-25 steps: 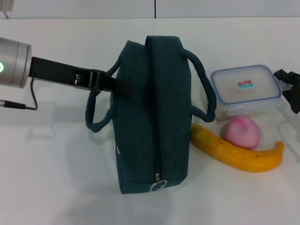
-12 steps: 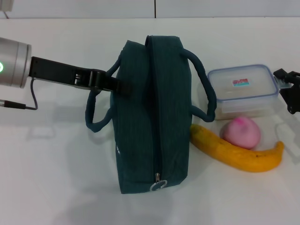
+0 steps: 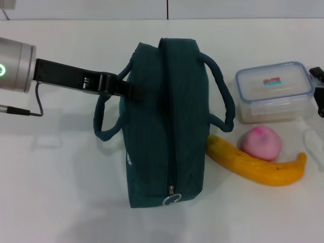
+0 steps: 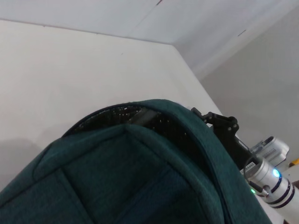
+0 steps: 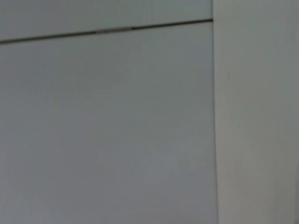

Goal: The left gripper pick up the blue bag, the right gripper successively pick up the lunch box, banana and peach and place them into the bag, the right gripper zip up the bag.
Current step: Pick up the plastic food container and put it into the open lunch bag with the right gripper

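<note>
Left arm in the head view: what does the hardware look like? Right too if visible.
Left arm: silver cylindrical wrist segment with a glowing green ring light, then a flat black bracket to the left gripper, also black. A thin black cable loops beneath the wrist. Right gripper: only black parts show at the frame edge. The left wrist view shows the right arm's silver cylinder with dark bands and green and blue lights.

The left arm reaches in from the left side, silver wrist housing lit green, its dark left gripper (image 3: 124,87) extended level with fingers closed at the blue bag (image 3: 167,126). The right gripper (image 3: 319,96) sits at the far right edge, mostly cut off; its finger state seems unreadable.
</note>
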You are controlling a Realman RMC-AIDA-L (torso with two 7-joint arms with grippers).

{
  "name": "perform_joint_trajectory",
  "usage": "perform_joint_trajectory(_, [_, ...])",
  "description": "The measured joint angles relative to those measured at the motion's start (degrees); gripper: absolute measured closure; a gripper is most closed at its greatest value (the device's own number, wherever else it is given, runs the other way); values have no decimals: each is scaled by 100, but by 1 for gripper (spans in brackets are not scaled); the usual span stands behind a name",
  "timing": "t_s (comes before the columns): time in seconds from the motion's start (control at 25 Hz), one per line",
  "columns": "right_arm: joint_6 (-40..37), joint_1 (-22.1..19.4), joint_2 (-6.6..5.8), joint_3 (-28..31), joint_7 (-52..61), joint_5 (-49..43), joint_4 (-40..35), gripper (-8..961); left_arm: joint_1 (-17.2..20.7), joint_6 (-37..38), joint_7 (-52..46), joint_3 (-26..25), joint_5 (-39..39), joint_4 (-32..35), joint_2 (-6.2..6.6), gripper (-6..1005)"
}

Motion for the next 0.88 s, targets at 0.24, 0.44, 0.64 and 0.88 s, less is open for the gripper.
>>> perform_joint_trajectory(0.24, [-23,37,4,333,32,359,216,858,-23,-37,108,1,-104,0,-1,956])
perform_joint_trajectory(0.44, [-93,58,5,557,35,393,287,858,-33,-72,142,0,-117,0,-1,956])
perform_joint_trajectory(0.64, [-1023,175,3,639,37,401,227,858,-90,-141,151,-1,-121,-77,-3,956])
perform_joint_trajectory(0.88, [-1845,483,3,718,39,417,225,859,-206,-199,156,-1,-121,-152,-4,956])
